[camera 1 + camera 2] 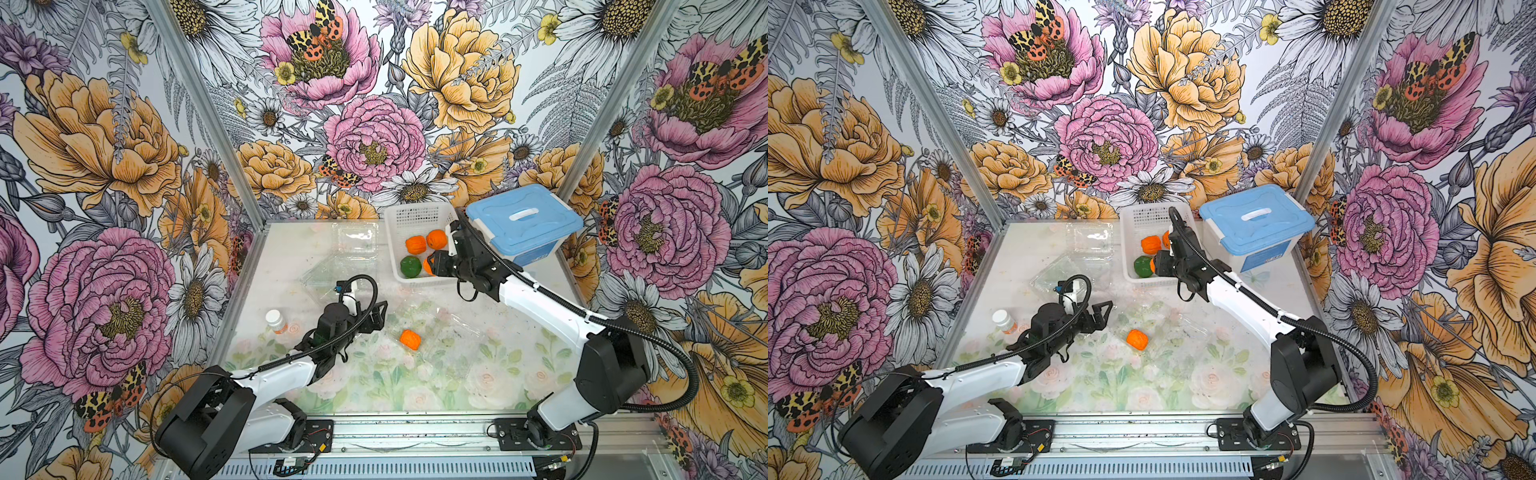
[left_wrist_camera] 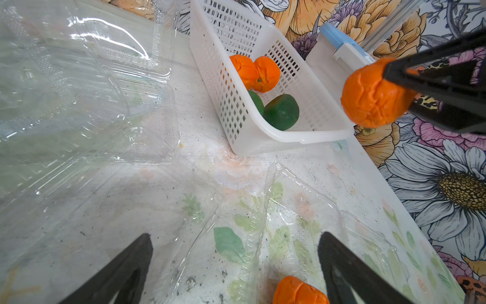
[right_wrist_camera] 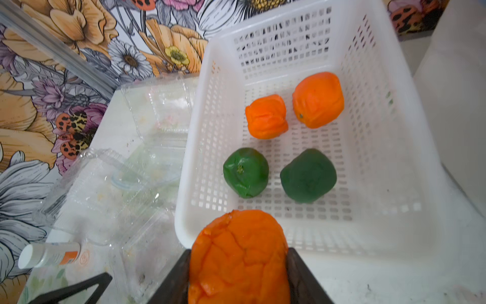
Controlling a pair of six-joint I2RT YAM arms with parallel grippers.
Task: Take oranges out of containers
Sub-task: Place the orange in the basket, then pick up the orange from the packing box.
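Observation:
My right gripper [image 3: 238, 251] is shut on a bright orange [image 3: 239, 258] and holds it just over the near rim of the white basket [image 3: 184, 210]. In the basket lie two oranges [image 3: 267, 117] [image 3: 318, 100] and two dark green ones [image 3: 246, 175] [image 3: 308, 175]. Another orange [image 1: 410, 339] rests in an open clear container [image 1: 440, 332] mid-table. My left gripper [image 1: 380, 318] hangs open just left of it, with nothing between its fingers [image 2: 339, 260]. Two more clear containers [image 1: 357, 237] [image 1: 328, 274] lie open behind my left arm.
A white tub with a blue lid [image 1: 523, 224] stands at the back right beside the basket [image 1: 419, 281]. A small white bottle with an orange label [image 1: 276, 322] sits near the table's left edge. Flowered walls close in the table on three sides.

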